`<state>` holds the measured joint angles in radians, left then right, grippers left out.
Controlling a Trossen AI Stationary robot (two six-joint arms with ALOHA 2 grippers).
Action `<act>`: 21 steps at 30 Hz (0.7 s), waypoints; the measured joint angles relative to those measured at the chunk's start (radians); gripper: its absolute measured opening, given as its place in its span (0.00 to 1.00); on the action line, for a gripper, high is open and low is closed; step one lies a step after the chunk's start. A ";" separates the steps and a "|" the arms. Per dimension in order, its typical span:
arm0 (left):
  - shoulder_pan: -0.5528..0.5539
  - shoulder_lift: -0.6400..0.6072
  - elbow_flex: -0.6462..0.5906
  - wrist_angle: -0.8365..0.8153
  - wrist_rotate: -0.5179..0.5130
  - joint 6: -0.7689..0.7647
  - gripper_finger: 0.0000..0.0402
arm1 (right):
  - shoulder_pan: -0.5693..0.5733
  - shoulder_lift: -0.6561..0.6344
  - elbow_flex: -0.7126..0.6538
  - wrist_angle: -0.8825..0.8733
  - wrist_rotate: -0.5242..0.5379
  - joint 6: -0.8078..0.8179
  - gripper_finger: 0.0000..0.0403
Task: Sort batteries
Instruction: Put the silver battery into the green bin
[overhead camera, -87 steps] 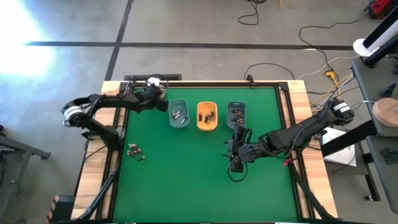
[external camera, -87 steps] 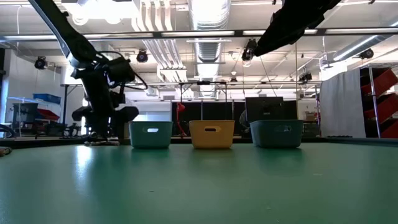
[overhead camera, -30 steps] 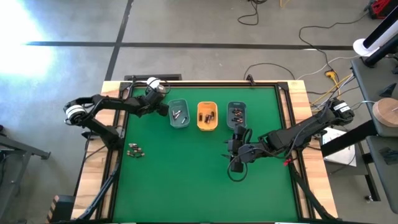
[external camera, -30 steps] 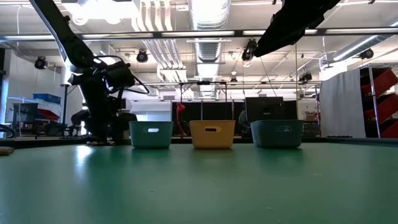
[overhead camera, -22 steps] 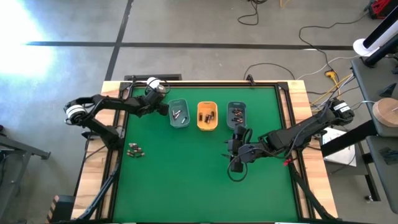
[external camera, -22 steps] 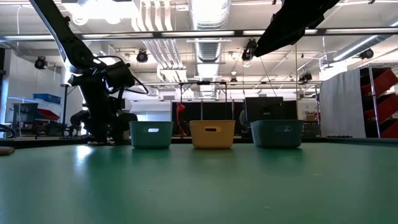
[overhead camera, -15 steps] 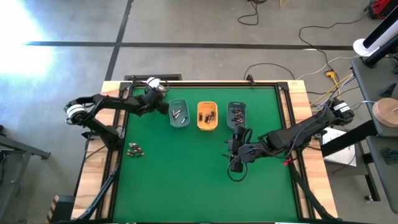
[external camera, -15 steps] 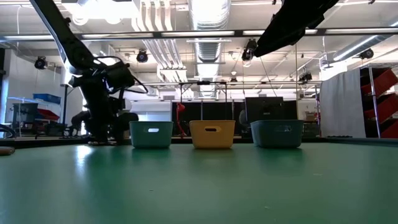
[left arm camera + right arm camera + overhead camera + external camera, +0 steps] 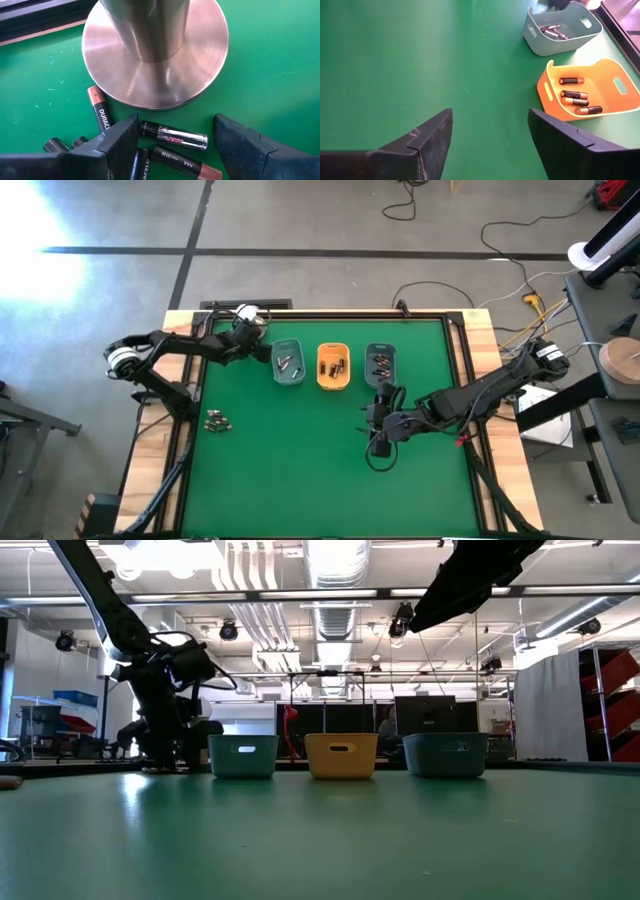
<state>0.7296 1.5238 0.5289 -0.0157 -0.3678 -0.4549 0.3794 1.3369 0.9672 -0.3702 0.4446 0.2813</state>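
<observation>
Left pincer (image 9: 172,142) is held spread wide and empty, low over loose AAA batteries (image 9: 173,136) beside a metal stand base (image 9: 155,50) at upper left of the surface (image 9: 300,460), positioned for pickup. Right pincer (image 9: 490,135), also spread and empty, is parked centre-right.

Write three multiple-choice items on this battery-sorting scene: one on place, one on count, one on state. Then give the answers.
1. Where is the orange tray?
A. between the two grey-green trays
B. at the table's near edge
C. on the floor

2. How many batteries lie in the orange tray in the right wrist view?
A. one
B. four
C. nine

3. How is the left end effector?
A. shut on a battery
B. open over loose batteries
C. out of view

Answers: 1 A, a tray on each side; 2 B, four lie side by side; 3 B, its fingers stand apart, gripping nothing.
</observation>
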 joint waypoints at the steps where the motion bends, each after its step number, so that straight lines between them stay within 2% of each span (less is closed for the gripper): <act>1: 0.000 0.000 0.000 -0.001 0.003 0.005 0.58 | 0.000 0.000 0.000 0.000 0.000 0.001 0.62; 8: 0.000 0.000 0.001 -0.013 0.010 0.018 0.56 | 0.000 0.000 0.000 -0.015 -0.003 0.015 0.63; 15: -0.001 -0.001 0.002 -0.037 0.017 0.054 0.42 | 0.000 0.000 -0.001 -0.018 -0.003 0.017 0.66; 21: -0.001 -0.001 0.002 -0.042 0.018 0.058 0.45 | 0.000 0.000 -0.001 -0.017 -0.003 0.026 0.65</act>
<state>0.7284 1.5230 0.5312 -0.0576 -0.3501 -0.3970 0.3794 1.3369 0.9665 -0.3874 0.4420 0.3073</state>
